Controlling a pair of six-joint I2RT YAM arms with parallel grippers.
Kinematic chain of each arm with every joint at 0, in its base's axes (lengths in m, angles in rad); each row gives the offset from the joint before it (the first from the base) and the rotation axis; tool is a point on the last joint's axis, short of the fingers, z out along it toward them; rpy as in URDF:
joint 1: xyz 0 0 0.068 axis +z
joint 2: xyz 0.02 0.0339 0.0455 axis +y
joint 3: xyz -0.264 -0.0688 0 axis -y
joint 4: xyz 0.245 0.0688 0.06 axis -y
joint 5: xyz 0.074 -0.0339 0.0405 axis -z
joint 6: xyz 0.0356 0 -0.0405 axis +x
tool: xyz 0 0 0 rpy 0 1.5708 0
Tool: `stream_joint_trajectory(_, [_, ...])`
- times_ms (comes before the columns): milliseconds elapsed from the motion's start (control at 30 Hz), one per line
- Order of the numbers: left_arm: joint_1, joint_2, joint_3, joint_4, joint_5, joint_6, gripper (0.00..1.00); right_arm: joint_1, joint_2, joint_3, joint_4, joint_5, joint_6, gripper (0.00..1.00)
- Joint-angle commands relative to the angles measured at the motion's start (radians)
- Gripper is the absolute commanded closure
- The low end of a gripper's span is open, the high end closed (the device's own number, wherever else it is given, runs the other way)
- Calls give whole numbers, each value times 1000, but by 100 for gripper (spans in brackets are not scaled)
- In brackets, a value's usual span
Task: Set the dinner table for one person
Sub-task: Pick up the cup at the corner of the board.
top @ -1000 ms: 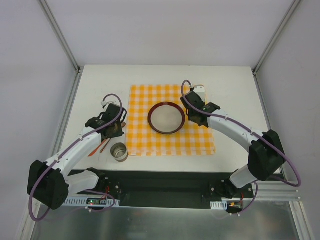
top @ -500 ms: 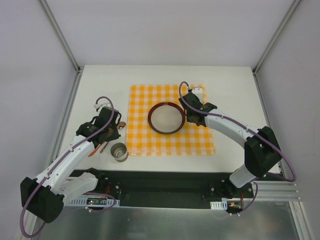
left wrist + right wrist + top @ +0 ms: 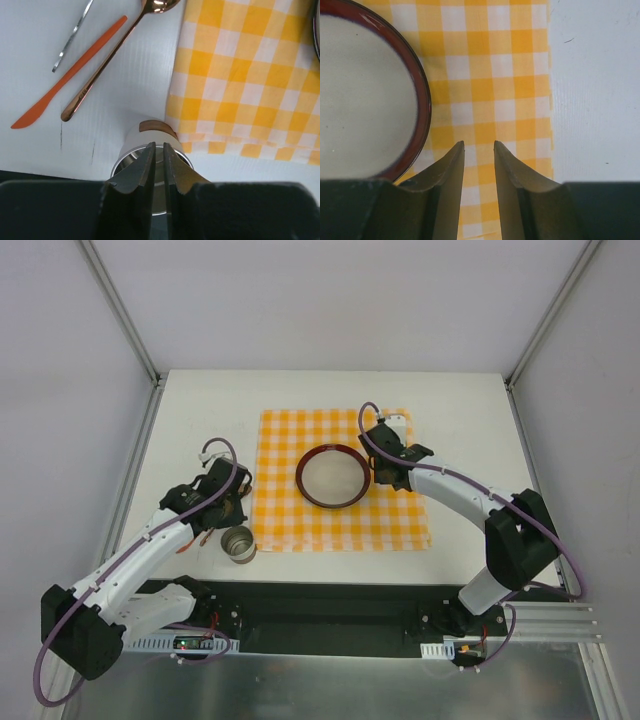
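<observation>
As we log left end effector (image 3: pixel 159 146): held above table just behind cup (image 3: pixel 131 145), jaws shut, grip unclear.
Meaning: cup placement next.

The dinner table (image 3: pixel 470 410) stands inside a booth of plain white panels: a back wall (image 3: pixel 330 300) along the top of the frame, a left wall (image 3: pixel 60 440) and a right wall (image 3: pixel 590 460) at the sides. A left post (image 3: pixel 120 308) and a right post (image 3: pixel 555 310) of silver metal run slanted from the upper corners down to the table's far corners. Along the bottom lies a dull metal sheet (image 3: pixel 330 685), and above it a black strip (image 3: pixel 330 605). The light is even and soft.
</observation>
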Motion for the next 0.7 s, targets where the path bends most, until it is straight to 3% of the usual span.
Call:
stream_joint_trajectory(0, [-63, 26, 33, -49, -31, -50, 89, -9, 2, 3, 8, -8, 12, 67])
stream_joint_trajectory(233, [-123, 27, 34, -85, -64, -96, 86, -15, 2, -2, 11, -13, 10, 67])
stream_joint_trajectory(433, [-123, 26, 28, -107, -96, -99, 76, -20, 5, -9, 17, -20, 14, 67])
stream_joint_trajectory(667, [-123, 33, 27, -118, -108, -101, 76, -22, -1, -13, 20, -22, 14, 67])
